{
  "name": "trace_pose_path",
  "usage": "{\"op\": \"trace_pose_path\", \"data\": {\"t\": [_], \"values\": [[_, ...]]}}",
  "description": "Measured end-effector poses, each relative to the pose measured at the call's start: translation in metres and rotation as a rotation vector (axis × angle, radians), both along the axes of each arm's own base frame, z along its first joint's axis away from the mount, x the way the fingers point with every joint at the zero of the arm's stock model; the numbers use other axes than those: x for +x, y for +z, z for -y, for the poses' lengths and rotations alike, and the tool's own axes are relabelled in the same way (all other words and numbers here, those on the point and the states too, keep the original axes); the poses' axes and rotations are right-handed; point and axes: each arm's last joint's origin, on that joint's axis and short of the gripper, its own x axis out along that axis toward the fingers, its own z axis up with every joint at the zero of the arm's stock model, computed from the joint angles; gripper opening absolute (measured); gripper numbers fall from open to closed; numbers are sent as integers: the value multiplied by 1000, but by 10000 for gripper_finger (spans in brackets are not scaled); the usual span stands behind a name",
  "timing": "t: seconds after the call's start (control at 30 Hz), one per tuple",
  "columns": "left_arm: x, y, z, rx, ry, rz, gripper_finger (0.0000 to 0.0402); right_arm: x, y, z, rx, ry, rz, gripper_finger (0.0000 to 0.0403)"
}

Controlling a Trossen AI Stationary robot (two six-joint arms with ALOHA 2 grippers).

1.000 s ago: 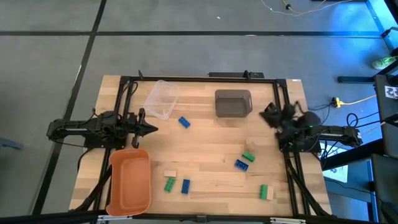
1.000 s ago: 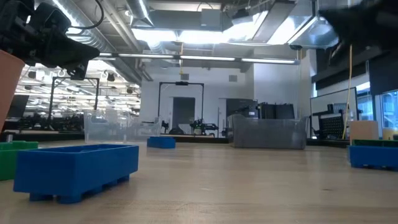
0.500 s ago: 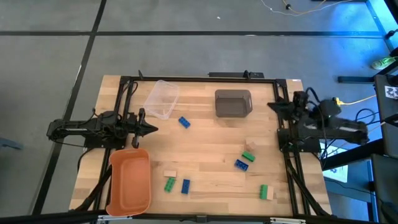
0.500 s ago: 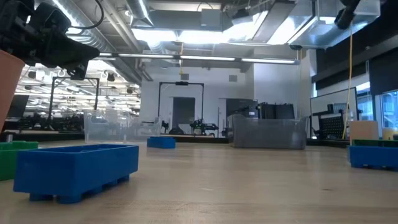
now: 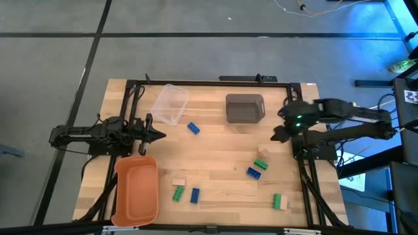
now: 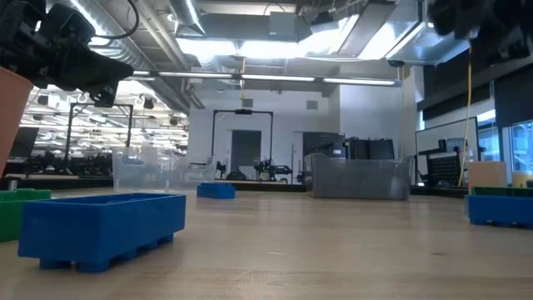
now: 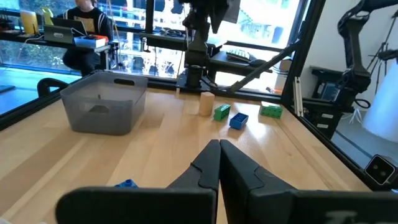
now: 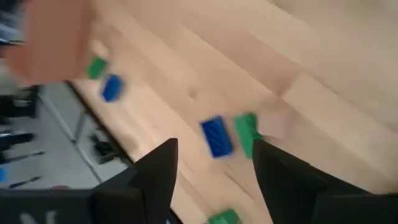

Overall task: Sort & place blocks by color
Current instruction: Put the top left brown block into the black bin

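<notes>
Blocks lie scattered on the wooden table. A tan one [image 5: 264, 151], a green one [image 5: 260, 164] and a blue one [image 5: 253, 173] sit at the right. A lone blue block [image 5: 194, 128] is near the middle. At the near side are tan [image 5: 178, 182], green [image 5: 177, 192] and blue [image 5: 194, 194] blocks, and a green and tan pair [image 5: 279, 202]. My right gripper [image 5: 275, 134] hangs open above the right group, which shows past it [image 8: 214, 180] as the blue block [image 8: 216, 135] and the green block [image 8: 247, 133]. My left gripper [image 5: 160, 136] [image 7: 219, 158] waits shut at the left.
A clear tub [image 5: 170, 103] and a grey bin [image 5: 245, 108] stand at the far side. An orange tray [image 5: 136, 188] sits at the near left corner. A black frame [image 5: 209, 83] runs around the table. A person sits at a desk beyond the table [image 7: 87, 25].
My right arm has stretched out from the table's right edge. Its gripper has gone toward the near edge and a little left, and now stands above the tan, green and blue blocks at the right. No block has moved.
</notes>
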Motion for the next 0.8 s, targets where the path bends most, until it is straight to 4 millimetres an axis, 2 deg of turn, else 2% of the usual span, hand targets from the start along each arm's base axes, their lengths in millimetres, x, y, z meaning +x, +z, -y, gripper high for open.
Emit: {"op": "trace_pose_path", "data": {"t": [0.23, 0.4, 0.53, 0.8], "values": [[0, 0, 0, 0, 0, 0, 0, 32, -45, -11, -6, 11, -258, 207], [0, 0, 0, 0, 0, 0, 0, 46, -69, -23, -117, 9, -376, 207], [0, 0, 0, 0, 0, 0, 0, 56, -82, -35, -190, 2, -400, 207], [0, 0, 0, 0, 0, 0, 0, 66, -100, -56, -226, 28, -454, 206]]}}
